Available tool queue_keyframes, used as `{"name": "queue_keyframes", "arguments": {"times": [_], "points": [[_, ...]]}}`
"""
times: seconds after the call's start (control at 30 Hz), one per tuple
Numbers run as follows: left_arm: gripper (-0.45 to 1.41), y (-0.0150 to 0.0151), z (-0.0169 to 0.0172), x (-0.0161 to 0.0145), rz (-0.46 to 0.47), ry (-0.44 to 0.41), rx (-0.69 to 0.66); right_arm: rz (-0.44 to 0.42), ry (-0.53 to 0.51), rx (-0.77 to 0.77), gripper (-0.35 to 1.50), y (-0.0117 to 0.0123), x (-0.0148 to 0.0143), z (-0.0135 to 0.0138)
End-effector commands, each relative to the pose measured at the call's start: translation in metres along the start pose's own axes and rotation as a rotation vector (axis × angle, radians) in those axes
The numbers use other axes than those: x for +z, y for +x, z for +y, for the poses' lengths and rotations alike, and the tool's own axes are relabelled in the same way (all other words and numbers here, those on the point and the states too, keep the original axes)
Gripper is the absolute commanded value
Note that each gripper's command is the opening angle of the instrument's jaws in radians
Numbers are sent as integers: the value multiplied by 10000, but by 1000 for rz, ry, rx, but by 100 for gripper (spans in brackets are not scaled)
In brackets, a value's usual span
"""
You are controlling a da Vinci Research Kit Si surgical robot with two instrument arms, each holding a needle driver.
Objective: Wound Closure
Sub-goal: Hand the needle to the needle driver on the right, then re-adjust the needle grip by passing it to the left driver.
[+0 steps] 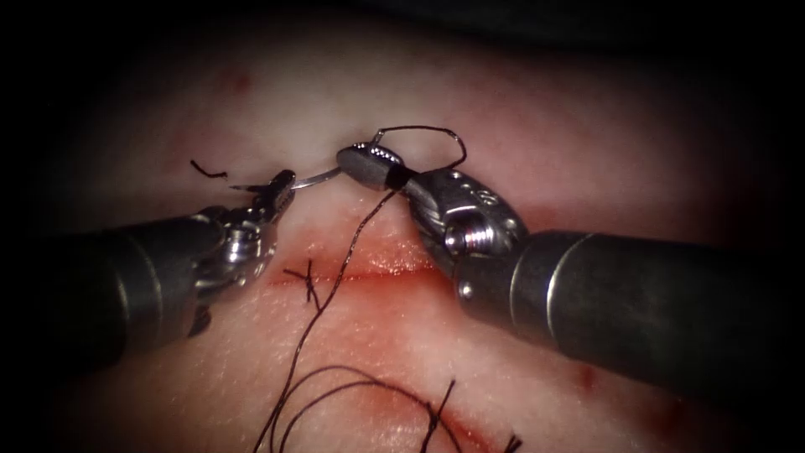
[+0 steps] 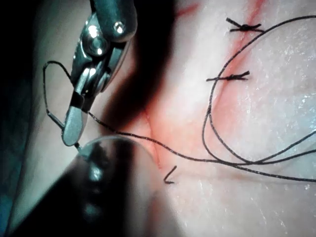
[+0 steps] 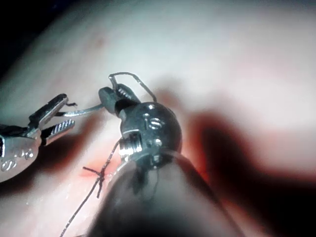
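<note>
1. Steel needle (image 1: 317,177) spans the gap between the two tools, above the cut (image 1: 369,270) and clear of the tissue (image 1: 520,134); it also shows in the right wrist view (image 3: 81,111).
2. Right pincer (image 1: 362,159) is clamped on the needle near its thread end; the same pincer shows in the right wrist view (image 3: 109,94) and in the left wrist view (image 2: 73,129).
3. Left pincer (image 1: 281,186) stands narrowly open around the needle's pointed end, one jaw on each side of it, with a gap between the jaws in the right wrist view (image 3: 60,114). Whether a jaw touches the needle cannot be told.
4. Dark thread (image 1: 335,277) loops up over the right pincer, then runs down across the cut and coils on the tissue below it; the coils also show in the left wrist view (image 2: 232,148).
5. One knotted stitch (image 1: 309,281) sits on the cut just left of the hanging thread.
6. Red fluid (image 1: 394,267) lines the cut.
7. One short cut end of thread (image 1: 210,171) lies on the tissue above the left tool.
</note>
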State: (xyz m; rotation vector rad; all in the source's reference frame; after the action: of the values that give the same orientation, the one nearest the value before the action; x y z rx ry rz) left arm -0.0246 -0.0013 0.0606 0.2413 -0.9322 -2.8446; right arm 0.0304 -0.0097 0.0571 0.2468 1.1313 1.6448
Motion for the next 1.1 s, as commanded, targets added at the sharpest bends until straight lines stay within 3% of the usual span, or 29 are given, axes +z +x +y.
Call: {"name": "queue_keyframes", "arguments": {"times": [0.03,0.13,0.23,0.33,0.37,0.53,0.7,0.83,1.1], "points": [[31,5,0,6,9,2,-10,9,4,-22,-35,2,3,6],[44,7,-1,0,112,-19,-75,20,11,-56,-35,9,-3,15],[61,11,-4,-7,282,-104,-202,24,15,-97,-35,12,-8,22],[69,16,-5,-20,457,-260,-398,17,35,-188,-35,15,-14,30],[69,16,-5,-20,457,-260,-398,17,35,-188,-35,15,-14,30],[71,18,-10,-26,592,-460,-594,-2,90,-335,-35,19,-26,42],[63,20,-18,-20,621,-623,-894,-8,185,-515,-35,20,-43,55],[53,32,-17,0,649,-793,-1043,-3,265,-653,-35,21,-58,61],[63,56,-2,41,673,-953,-1109,74,356,-801,-35,17,-69,43]]}}
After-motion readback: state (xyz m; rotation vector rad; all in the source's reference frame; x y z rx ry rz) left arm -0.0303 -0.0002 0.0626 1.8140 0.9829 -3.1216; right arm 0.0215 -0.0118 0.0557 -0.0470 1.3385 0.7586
